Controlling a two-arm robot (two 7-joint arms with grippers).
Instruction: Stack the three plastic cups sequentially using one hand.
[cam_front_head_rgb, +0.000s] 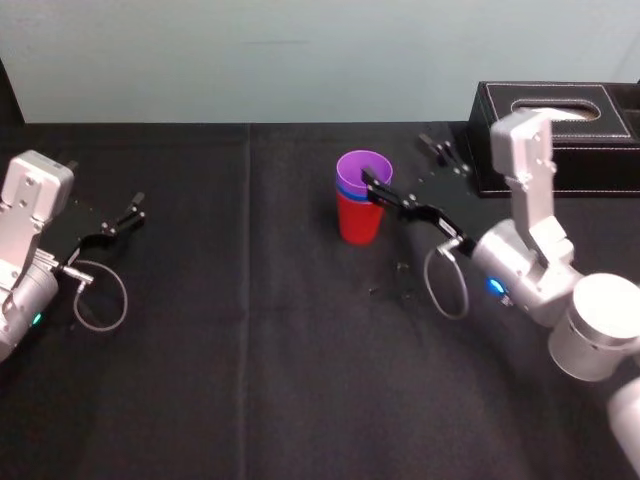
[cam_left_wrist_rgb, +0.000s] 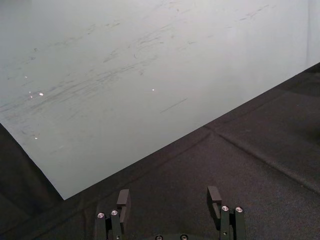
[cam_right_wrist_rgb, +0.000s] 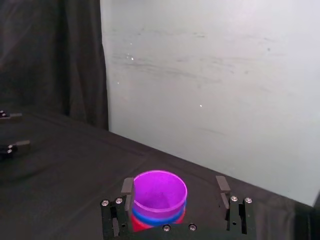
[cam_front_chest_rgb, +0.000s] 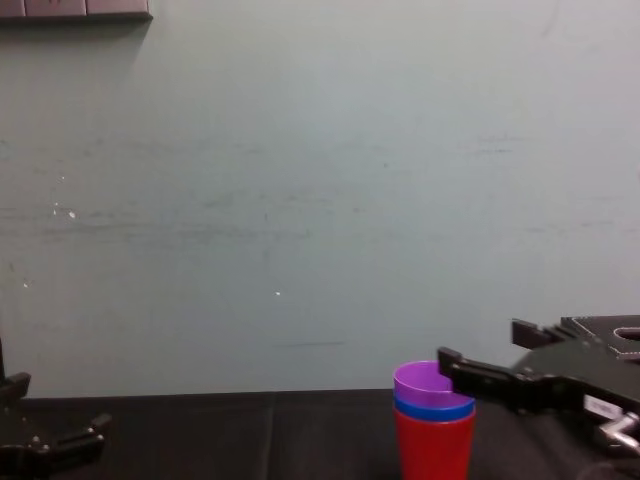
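Stacking looks done: the purple cup (cam_front_head_rgb: 362, 168) nests in the blue cup (cam_front_head_rgb: 345, 190), which nests in the red cup (cam_front_head_rgb: 358, 222), at 1 o'clock on the surface (cam_front_head_rgb: 250, 350). The right hand (cam_front_head_rgb: 396, 160), released, straddles the purple rim from 4 o'clock; only pulling away is left. The left hand (cam_left_wrist_rgb: 169, 196), spread, is parked at 9 o'clock.

At your two o'clock, a black stitched tissue box (cam_front_head_rgb: 600, 140) sits on the black tablecloth (cam_front_head_rgb: 250, 350), before a pale wall (cam_front_head_rgb: 250, 60).

No text, brand or number can be read — a small white label (cam_front_chest_rgb: 600, 405) low at the chest view's right is too small to make out.
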